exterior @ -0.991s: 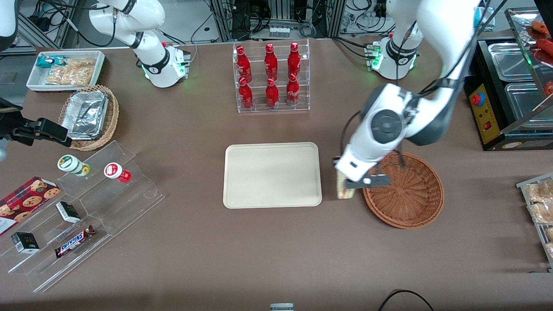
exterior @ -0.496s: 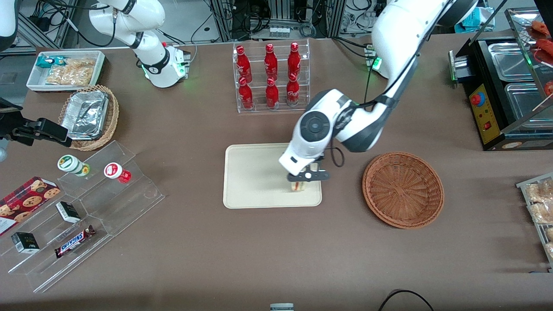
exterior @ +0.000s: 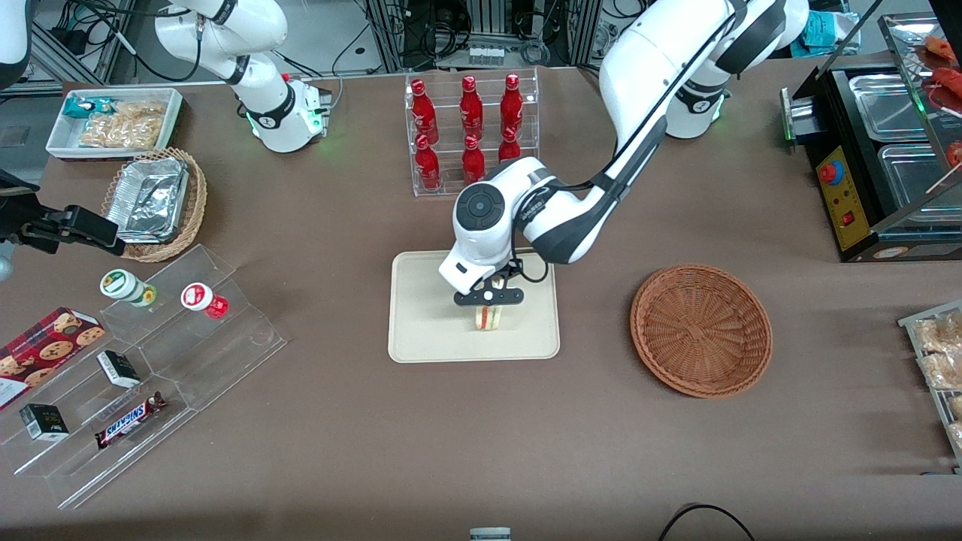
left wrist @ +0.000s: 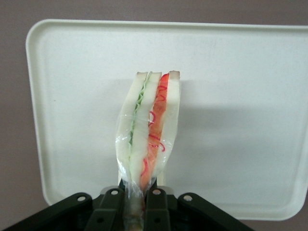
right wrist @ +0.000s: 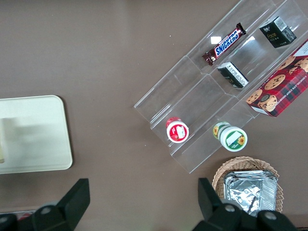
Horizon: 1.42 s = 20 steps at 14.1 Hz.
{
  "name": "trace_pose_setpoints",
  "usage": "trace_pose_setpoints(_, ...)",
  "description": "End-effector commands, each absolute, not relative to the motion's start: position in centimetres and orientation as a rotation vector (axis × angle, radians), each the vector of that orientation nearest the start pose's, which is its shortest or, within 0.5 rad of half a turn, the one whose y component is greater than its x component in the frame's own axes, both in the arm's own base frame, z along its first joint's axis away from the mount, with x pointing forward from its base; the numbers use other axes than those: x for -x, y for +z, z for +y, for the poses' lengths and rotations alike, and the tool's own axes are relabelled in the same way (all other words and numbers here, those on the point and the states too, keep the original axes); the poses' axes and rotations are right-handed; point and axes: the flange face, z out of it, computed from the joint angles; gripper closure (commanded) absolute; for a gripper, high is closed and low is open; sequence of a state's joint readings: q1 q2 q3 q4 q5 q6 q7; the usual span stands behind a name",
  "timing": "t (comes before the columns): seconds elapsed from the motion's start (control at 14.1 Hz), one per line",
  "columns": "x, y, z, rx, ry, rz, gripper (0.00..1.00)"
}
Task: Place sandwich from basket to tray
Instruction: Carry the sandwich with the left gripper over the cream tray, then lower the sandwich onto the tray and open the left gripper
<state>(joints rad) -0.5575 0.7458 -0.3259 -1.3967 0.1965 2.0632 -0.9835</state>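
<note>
the clear-wrapped triangular white-bread sandwich is held clamped between the fingers of the black two-finger left gripper above the flat cream-beige plastic tray; the round reddish-brown wicker basket is seen well apart.

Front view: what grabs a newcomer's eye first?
The working arm's gripper over the cream tray, shut on the wrapped sandwich, whose red and green layers show clearly from the wrist. Next, the round wicker basket beside the tray toward the working arm's end, with nothing in it, and the rack of red bottles farther from the camera than the tray.
</note>
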Motion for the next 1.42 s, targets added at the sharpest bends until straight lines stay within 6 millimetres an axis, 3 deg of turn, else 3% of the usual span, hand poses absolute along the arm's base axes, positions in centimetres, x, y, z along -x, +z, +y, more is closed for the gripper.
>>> trace_pose_setpoints(0.0, -49.8, 26.7, -53.7, 3.125, 0.067, -0.258, 0.92)
trace_pose_setpoints(0.28, -49.5, 25.4, -54.3, 3.144, 0.057, -0.293, 0.91)
trace_pose_setpoints(0.42, -49.4, 24.8, -54.3, 3.139, 0.061, -0.276, 0.85)
trace_pose_setpoints(0.5, -49.3, 24.7, -54.4, 3.138, 0.061, -0.268, 0.57)
trace_pose_setpoints(0.57, -49.6, 24.8, -54.1, 3.142, 0.070, -0.275, 0.01)
trace_pose_setpoints(0.78, -49.2, 26.9, -54.8, 3.153, 0.032, -0.257, 0.00)
trace_pose_setpoints(0.99, -49.0, 32.2, -53.5, 3.092, 0.024, -0.243, 0.00)
trace_pose_setpoints(1.2, -49.5, 38.8, -50.6, 3.055, 0.002, -0.313, 0.00)
trace_pose_setpoints(1.35, -51.1, 40.0, -47.1, 2.991, 0.048, -0.361, 0.00)
